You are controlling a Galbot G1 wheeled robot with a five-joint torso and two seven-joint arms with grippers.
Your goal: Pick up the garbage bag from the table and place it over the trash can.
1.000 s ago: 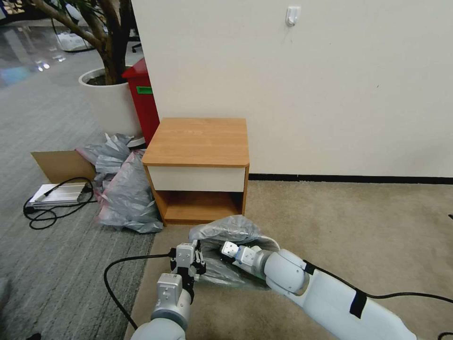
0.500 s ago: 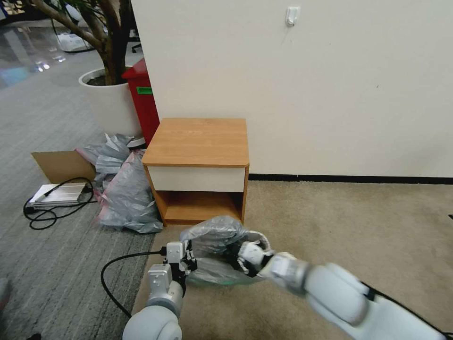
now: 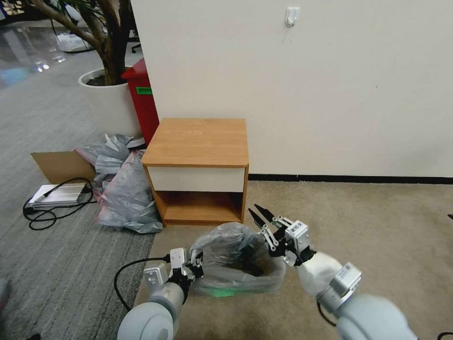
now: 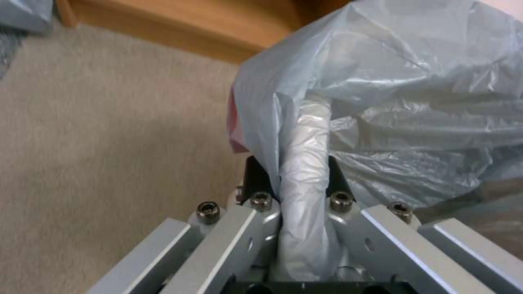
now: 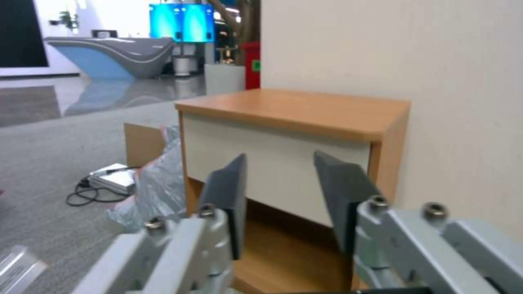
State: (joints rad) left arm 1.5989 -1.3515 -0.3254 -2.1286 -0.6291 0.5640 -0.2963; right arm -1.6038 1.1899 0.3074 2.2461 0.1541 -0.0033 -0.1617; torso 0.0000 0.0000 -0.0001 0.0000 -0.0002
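Observation:
The grey translucent garbage bag [image 3: 229, 243] lies draped over the trash can [image 3: 272, 279] on the beige carpet, just in front of the table [image 3: 198, 141]. Only the can's outline shows through the plastic, with a dark opening in the middle. My left gripper [image 3: 197, 265] is at the can's left side, shut on a bunched strip of the garbage bag [image 4: 305, 163]; a bit of its pink rim shows beside the fingers [image 4: 255, 179]. My right gripper [image 3: 258, 215] hangs open above the can's far right edge, holding nothing. In the right wrist view this gripper [image 5: 278, 183] faces the table [image 5: 305, 110].
Left of the table lies a heap of grey plastic bags [image 3: 125, 193], with a cardboard sheet [image 3: 59, 165] and a white device with a black cable [image 3: 56, 193]. A red bin [image 3: 141, 99] and a white planter [image 3: 111, 101] stand behind. The wall runs close behind the table.
My right gripper has come out of the bag, risen and opened. The bag now sits spread over the can. My left gripper kept its hold and shifted slightly lower.

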